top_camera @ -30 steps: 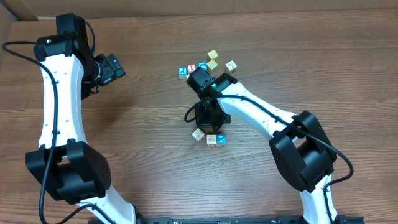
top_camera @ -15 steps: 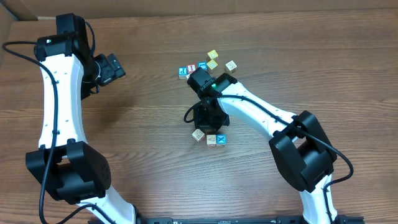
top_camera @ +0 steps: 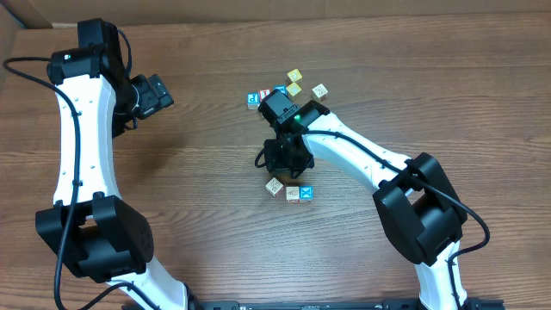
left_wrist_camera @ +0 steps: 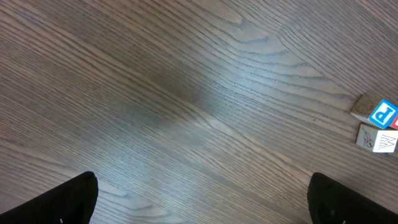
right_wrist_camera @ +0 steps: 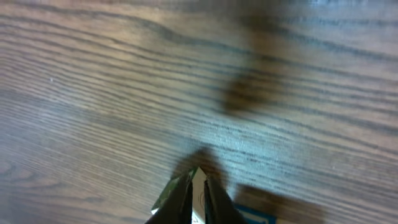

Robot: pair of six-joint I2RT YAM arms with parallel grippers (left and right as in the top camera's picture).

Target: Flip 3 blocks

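Three blocks (top_camera: 293,192) lay in a row near the middle of the desk (top_camera: 198,215), clear of every edge. Right gripper (right_wrist_camera: 198,177) hovered beside them, fingers nearly together, nothing visibly held. Left gripper (left_wrist_camera: 202,199) stood wide apart, idle. Completed flips could not be confirmed; some probably remained

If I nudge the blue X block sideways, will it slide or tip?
Probably slides rather than tips: the blue X block is a cube lying flat on the table. It appears to touch the cream block beside it, so that one would likely shift too. Small, so probably light.
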